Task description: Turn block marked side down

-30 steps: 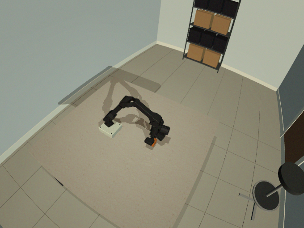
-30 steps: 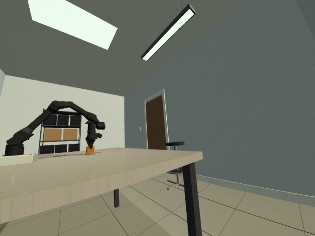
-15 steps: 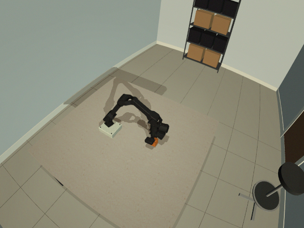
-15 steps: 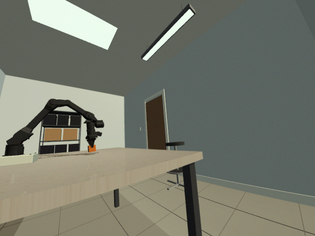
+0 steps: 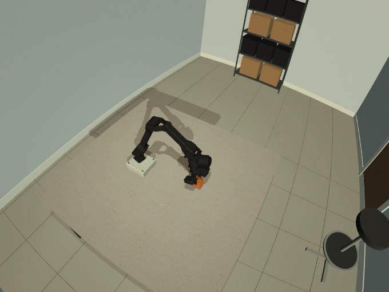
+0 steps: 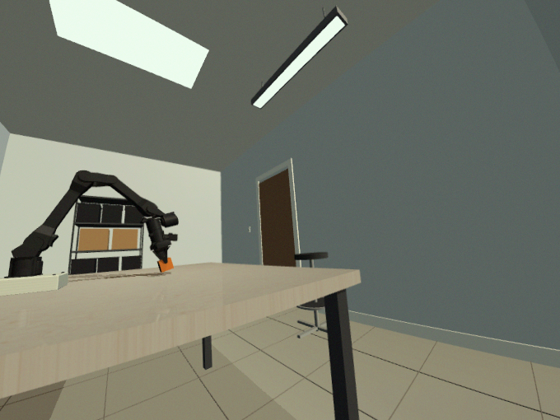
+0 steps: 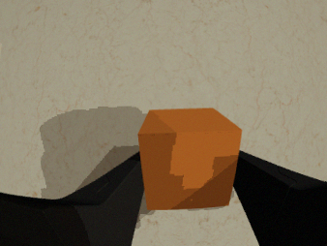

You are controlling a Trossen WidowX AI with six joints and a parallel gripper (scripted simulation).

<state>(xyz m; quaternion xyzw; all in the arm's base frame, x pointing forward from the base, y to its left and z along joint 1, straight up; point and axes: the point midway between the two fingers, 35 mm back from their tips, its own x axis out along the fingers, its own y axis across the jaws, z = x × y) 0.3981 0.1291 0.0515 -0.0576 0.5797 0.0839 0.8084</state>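
Note:
The orange block (image 5: 198, 182) (image 6: 165, 264) (image 7: 193, 160) is held between the two black fingers. My gripper (image 5: 194, 180) (image 6: 164, 260) (image 7: 186, 156) is shut on it, with a finger on either side in the wrist view. In the exterior view the block is tilted, its lower corner just above or touching the table (image 6: 253, 275) (image 5: 175, 239); which of the two I cannot tell. No mark shows on the block faces in view, so where the marked side points is hidden.
The arm's pale base plate (image 5: 142, 167) (image 6: 34, 284) stands on the table to the left of the block. Beyond the table are a shelf rack with boxes (image 5: 260, 24) and a round stool (image 5: 373, 228) (image 6: 310, 255), both on the floor.

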